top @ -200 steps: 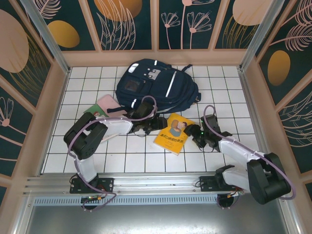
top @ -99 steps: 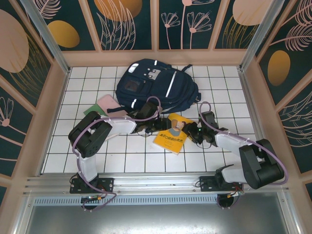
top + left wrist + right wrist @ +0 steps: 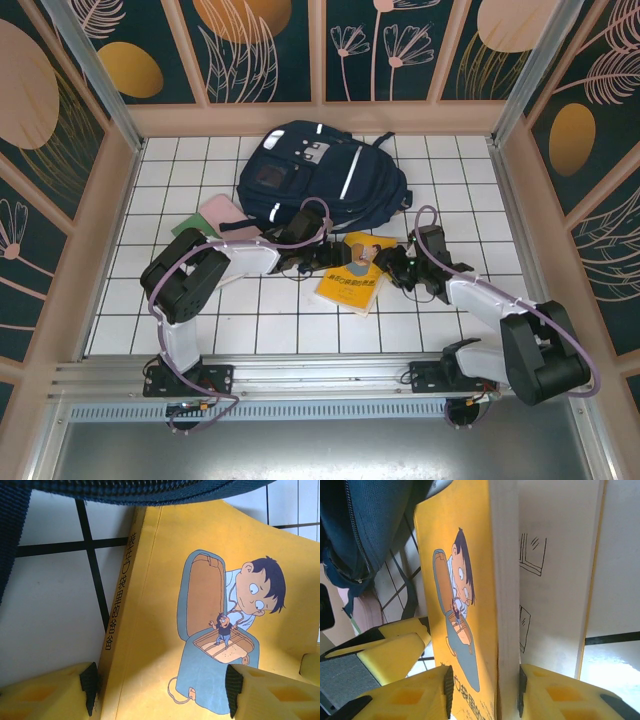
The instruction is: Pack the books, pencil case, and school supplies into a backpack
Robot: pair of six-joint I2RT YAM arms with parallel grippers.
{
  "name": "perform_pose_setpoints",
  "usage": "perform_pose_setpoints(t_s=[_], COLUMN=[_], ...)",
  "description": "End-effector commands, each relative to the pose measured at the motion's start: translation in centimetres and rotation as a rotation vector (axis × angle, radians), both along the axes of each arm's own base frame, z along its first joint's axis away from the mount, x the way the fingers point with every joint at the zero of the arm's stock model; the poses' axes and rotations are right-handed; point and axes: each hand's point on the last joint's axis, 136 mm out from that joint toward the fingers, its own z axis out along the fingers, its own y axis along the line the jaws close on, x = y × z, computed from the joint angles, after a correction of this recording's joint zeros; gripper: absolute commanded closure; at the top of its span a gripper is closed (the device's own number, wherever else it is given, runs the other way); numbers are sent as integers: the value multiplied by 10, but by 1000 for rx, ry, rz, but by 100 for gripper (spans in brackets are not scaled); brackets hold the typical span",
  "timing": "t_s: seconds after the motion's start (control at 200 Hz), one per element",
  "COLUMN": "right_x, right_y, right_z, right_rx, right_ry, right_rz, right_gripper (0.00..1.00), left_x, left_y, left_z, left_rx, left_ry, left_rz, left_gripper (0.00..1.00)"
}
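Top external view: orange-yellow book (image 3: 350, 278) sits on the table (image 3: 300, 330) just in front of the backpack (image 3: 320, 180), between the two arms; left pincer (image 3: 322, 258) at the book's left side, right pincer (image 3: 392, 266) at its right side.

Right wrist view: right pincer (image 3: 485, 695) is still closing on the book's fore-edge, one pad on the cartoon cover, the other behind the white page block; a page with line drawings hangs open beyond it; we judge this edge is being tipped up because a flat paperback gives no purchase on tiles.

Left wrist view: left pincer (image 3: 160, 692) is wide open and grips nothing; one finger (image 3: 45, 695) sits just outside the spine, the other over the cover; we take it as a stop against sliding, or readiness for a handover; whether it touches the spine we cannot tell. Dark-blue backpack webbing crosses the top of this view, so the book is close under the bag; whether the bag is unzipped we cannot tell.

Surface: white square tiles, dark grid lines, glossy enough to glare in the right wrist view; a pink flat item (image 3: 225, 213) and a green book (image 3: 186, 228) lie left of the backpack, well apart from the yellow one.

Room: wood-framed wall panels (image 3: 260, 50), dark teal with pale leaf and orange round motifs, on three sides; aluminium rail (image 3: 320, 375) at the near edge by the arm bases.
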Motion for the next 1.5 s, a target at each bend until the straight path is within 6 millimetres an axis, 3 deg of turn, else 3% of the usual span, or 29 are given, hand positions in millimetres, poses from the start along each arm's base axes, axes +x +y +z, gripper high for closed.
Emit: perform_pose_setpoints(t_s=[0.0,0.125,0.38,0.485,0.5,0.591,0.911,1.071,1.291,1.496], right_x=[8,11,11,11,11,12,20,21,20,15], right_y=[16,19,13,10,9,10,8,12,11,10], right_z=[16,21,18,23,24,35,97,120,139,130], right_rx=[92,117,74,73,74,105,319,380,430,447], right_ry=[-39,-56,-55,-68,-70,-89,-166,-205,-255,-250], right_rz=[33,26,19,15,14,23,3,16,5,-10], right_gripper=[60,64,100,100,100,100,100,100,100,100], left_x=[-16,-17,-16,-11,-15,-14,-20,-23,-31,-36], left_y=[-23,-24,-14,-5,2,18,45,40,30,18], left_z=[9,8,16,33,27,34,71,82,74,77], left_rx=[-92,-100,-59,-28,-9,17,-111,-226,-340,-490], left_ry=[12,19,-17,-70,-62,-79,-93,-72,8,89], left_rz=[-76,-79,-62,-37,-29,15,163,189,190,185], left_gripper=[31,32,31,29,29,27,25,25,25,26])
